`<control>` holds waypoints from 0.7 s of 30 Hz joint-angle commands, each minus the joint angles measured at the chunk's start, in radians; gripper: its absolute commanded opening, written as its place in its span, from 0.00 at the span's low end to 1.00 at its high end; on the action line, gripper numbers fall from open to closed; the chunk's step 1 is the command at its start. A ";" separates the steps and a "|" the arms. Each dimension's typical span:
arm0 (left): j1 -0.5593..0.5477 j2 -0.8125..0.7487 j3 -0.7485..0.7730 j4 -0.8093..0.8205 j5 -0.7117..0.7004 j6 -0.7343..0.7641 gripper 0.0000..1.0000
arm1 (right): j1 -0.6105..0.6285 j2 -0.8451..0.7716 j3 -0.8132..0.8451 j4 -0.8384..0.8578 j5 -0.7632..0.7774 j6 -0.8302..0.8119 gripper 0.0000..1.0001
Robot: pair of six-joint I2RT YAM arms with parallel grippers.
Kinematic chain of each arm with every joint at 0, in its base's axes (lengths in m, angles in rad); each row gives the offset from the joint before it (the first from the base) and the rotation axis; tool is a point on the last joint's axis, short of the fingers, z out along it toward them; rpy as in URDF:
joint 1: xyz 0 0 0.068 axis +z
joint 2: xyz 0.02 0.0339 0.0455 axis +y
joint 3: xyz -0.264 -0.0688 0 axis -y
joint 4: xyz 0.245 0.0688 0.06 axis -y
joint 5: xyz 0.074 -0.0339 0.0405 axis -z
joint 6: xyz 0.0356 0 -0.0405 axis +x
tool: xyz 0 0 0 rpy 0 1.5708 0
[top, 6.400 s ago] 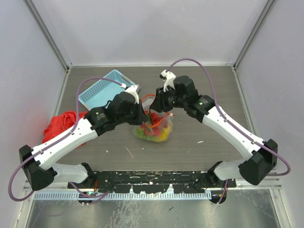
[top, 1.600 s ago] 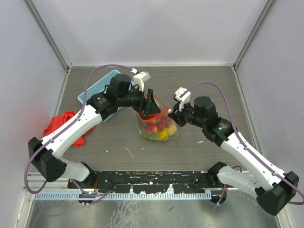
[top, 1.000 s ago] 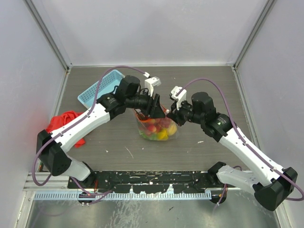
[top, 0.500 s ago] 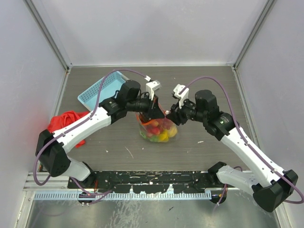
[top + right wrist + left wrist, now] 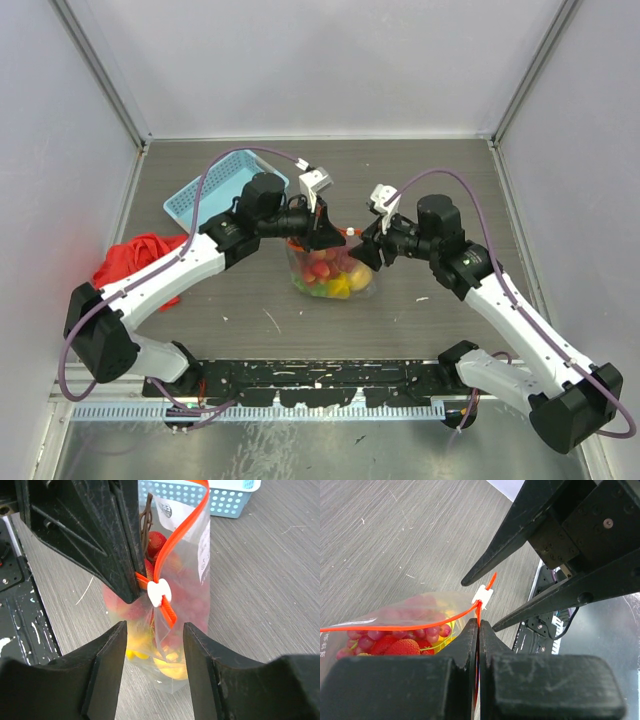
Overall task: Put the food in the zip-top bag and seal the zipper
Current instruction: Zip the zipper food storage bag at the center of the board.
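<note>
Loading looks done: all the food [image 5: 402, 647] that can be seen (strawberries, grapes, yellow pieces) is inside the zip-top bag [image 5: 187, 590]. The bag is held upright on the surface [image 5: 430, 190], between the two arms.

The left pincer [image 5: 478, 630] is closed tight on the zipper [image 5: 395, 628], pinched just below the white slider [image 5: 483, 595]. The right pincer [image 5: 154, 626] is spread wide, one finger on either side of the slider. Nothing is gripped and no contact is seen.

Sealing is judged as what is left. The slider sits at the strip end beside the left pincer. The strip parts into two edges from there, and the mouth is still open.

Likely still to do: slider to be gripped by the right pincer and drawn along the mouth while the end is anchored by the left.
</note>
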 commanded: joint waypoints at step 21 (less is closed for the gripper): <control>0.001 -0.098 -0.003 0.149 0.036 0.039 0.04 | -0.065 0.056 0.005 0.176 -0.218 -0.035 0.00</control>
